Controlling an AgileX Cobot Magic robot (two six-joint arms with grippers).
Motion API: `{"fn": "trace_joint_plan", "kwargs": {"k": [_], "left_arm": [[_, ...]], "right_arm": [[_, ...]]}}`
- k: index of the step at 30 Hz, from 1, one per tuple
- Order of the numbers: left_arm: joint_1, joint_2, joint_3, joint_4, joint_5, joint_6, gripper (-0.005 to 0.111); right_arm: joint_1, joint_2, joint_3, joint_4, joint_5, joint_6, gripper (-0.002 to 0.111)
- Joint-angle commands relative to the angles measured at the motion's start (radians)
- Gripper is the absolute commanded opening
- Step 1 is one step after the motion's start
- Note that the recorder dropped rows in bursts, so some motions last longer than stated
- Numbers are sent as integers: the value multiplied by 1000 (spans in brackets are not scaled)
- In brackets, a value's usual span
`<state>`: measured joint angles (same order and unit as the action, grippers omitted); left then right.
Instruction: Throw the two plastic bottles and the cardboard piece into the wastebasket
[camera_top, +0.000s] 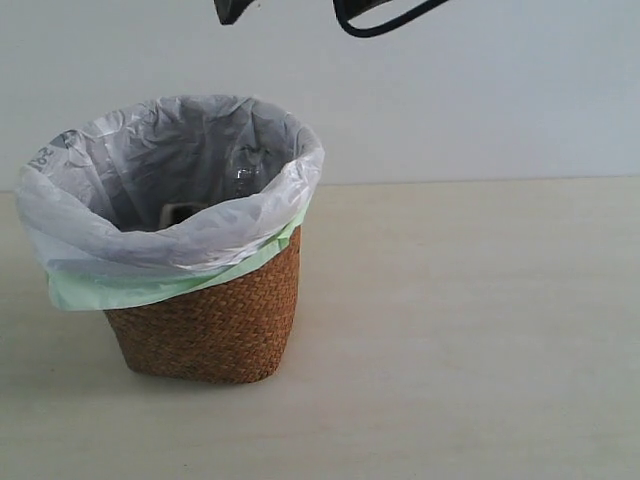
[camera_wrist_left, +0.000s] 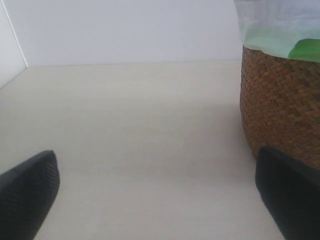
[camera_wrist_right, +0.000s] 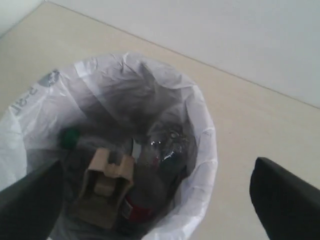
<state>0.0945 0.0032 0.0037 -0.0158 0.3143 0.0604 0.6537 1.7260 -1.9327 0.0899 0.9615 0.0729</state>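
Note:
The wastebasket (camera_top: 210, 320) stands on the table at the left, a brown wicker basket with a white bag over a green one. From above, in the right wrist view, the cardboard piece (camera_wrist_right: 105, 180) lies inside the wastebasket (camera_wrist_right: 202, 150). Beside it are the bottle with the red label (camera_wrist_right: 142, 209) and the bottle with the green cap (camera_wrist_right: 70, 137). My right gripper (camera_wrist_right: 160, 205) hangs open above the basket and holds nothing. My left gripper (camera_wrist_left: 160, 200) is open low over bare table, with the wastebasket (camera_wrist_left: 280, 110) close to one finger (camera_wrist_left: 290, 200).
Pale wooden tabletop (camera_top: 470, 330) stretches right of the basket, with a plain white wall behind. A dark arm part (camera_top: 235, 10) and a black cable (camera_top: 385, 18) show at the top edge of the exterior view, above the basket.

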Motion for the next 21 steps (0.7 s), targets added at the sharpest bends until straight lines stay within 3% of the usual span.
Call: {"fn": "trace_joint_plan", "kwargs": {"k": [1,3,5,6,9,17,21], "left_arm": [[-5,-3,-4,-2,-7,-9,108],[-5,-3,-4,-2,-7,-9,108],[-5,-3,-4,-2,-7,-9,108],[-5,-3,-4,-2,-7,-9,108],[-5,-3,-4,-2,-7,-9,108],[-5,-3,-4,-2,-7,-9,108],[-5,-3,-4,-2,-7,-9,108]], "right_arm": [[-6,-8,-4,-118,88,31,86],[-6,-8,-4,-181,133,48,79],[-6,-8,-4,-282,199,73,62],[-6,-8,-4,-374,260,77,38],[-6,-11,-2,-504,260,82,1],[-6,-135,33,-572,260,132,0],[-6,-310,171,-572,260,153,0]]}}
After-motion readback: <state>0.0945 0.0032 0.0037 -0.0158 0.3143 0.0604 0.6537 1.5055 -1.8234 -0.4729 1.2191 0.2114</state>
